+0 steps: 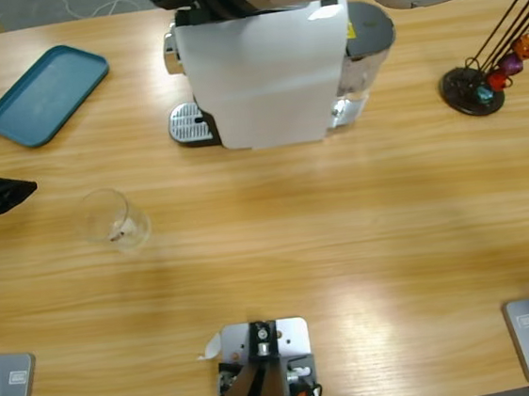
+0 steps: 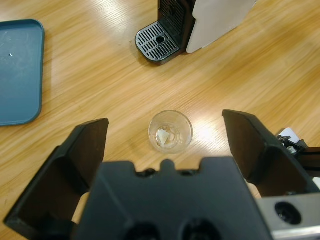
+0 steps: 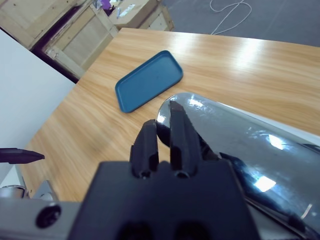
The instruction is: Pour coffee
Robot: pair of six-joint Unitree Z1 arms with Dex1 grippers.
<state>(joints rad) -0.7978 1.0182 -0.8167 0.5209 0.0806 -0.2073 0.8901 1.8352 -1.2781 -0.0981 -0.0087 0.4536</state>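
The left gripper (image 2: 165,150) hangs with its jaws spread wide, apart from a clear glass tumbler (image 1: 113,219) standing upright on the wooden table (image 1: 344,237) at seven o'clock from the coffee machine (image 1: 270,70). Whether coffee lies in it cannot be told. The right gripper (image 3: 164,131), jaws pressed together, rests at the machine's chrome lever (image 3: 235,140); a teal tray (image 1: 46,94) lies at nine o'clock.

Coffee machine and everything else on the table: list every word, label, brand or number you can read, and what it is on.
None can be read.
Coffee machine: a yellow sticker near its top right edge, too small to read.
Blue tray: no text.
Glass tumbler: no text.
Capsule stand: no text.
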